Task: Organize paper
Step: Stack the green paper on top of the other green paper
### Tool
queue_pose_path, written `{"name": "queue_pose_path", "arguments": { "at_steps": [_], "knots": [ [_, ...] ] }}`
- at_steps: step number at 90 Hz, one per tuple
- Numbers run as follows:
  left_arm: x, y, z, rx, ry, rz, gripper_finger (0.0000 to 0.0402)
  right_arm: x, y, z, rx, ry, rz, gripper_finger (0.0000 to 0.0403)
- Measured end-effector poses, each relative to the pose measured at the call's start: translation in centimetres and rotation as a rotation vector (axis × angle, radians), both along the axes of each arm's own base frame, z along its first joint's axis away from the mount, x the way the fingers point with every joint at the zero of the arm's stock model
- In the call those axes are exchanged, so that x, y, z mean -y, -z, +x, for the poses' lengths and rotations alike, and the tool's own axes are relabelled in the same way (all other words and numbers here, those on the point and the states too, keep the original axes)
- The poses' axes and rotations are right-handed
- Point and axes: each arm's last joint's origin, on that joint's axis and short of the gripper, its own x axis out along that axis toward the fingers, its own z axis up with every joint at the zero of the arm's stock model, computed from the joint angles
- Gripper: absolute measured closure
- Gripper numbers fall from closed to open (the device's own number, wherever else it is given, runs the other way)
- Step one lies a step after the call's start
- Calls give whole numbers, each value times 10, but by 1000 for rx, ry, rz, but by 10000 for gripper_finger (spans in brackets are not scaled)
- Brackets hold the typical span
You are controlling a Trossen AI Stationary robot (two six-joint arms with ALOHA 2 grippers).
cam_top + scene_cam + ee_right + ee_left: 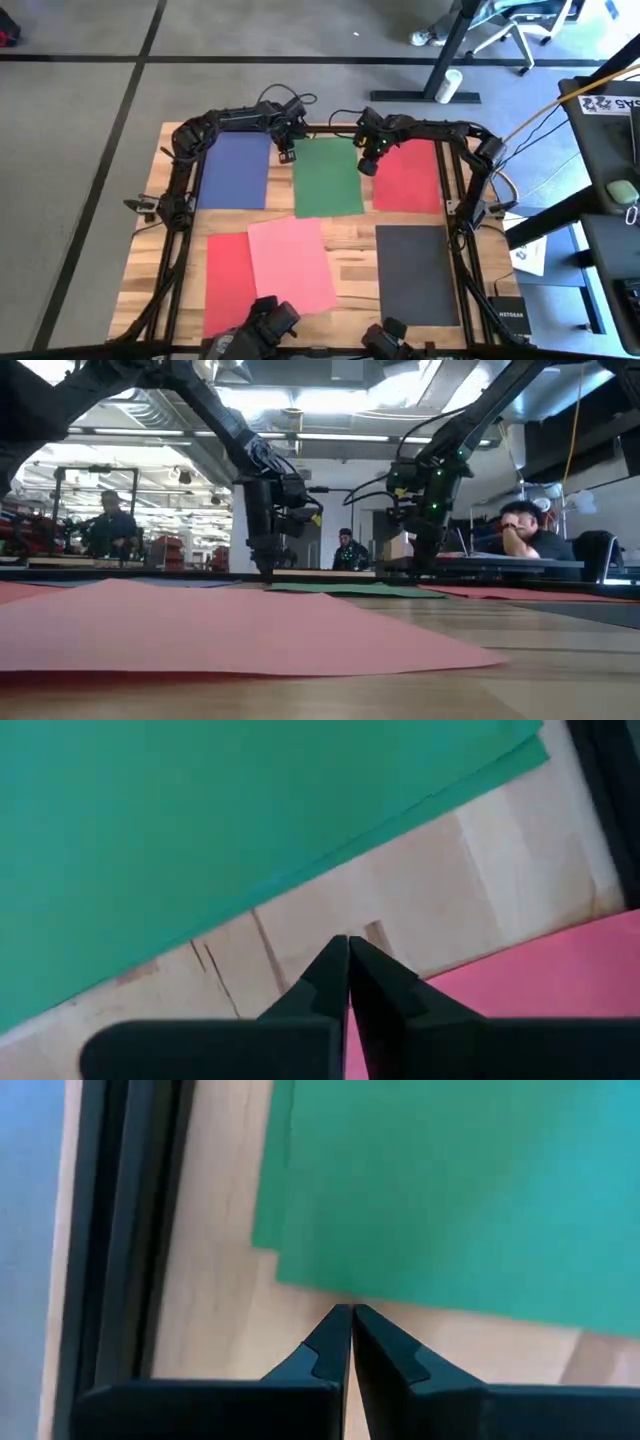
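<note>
Flanking the green sheets (327, 176), both grippers are hovering: left gripper (352, 1312) just off one edge, right gripper (347, 942) opposite, each seemingly pressed together.

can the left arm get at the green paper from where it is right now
Probably yes. The left gripper is shut, with its tips on bare wood right at the edge of the green paper, and nothing lies between them. The right gripper, also shut, sits by the sheet's opposite side, clear of the way.
</note>
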Motion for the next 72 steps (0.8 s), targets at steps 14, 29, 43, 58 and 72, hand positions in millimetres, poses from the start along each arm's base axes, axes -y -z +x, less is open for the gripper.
{"name": "queue_pose_path", "arguments": {
  "at_steps": [14,29,43,58,72],
  "knots": [
    [-1,3,1,3,5,-4,401,1,0,-1,6,2,6,403],
    [-1,5,1,3,11,-4,401,1,0,-1,7,3,7,403],
    [-4,5,1,11,4,3,401,1,0,-1,12,-3,12,403],
    [-8,5,-1,21,1,8,401,1,0,-1,17,-6,17,403],
    [-10,5,-1,31,4,16,401,1,0,0,23,-8,22,403]
  ]
}}
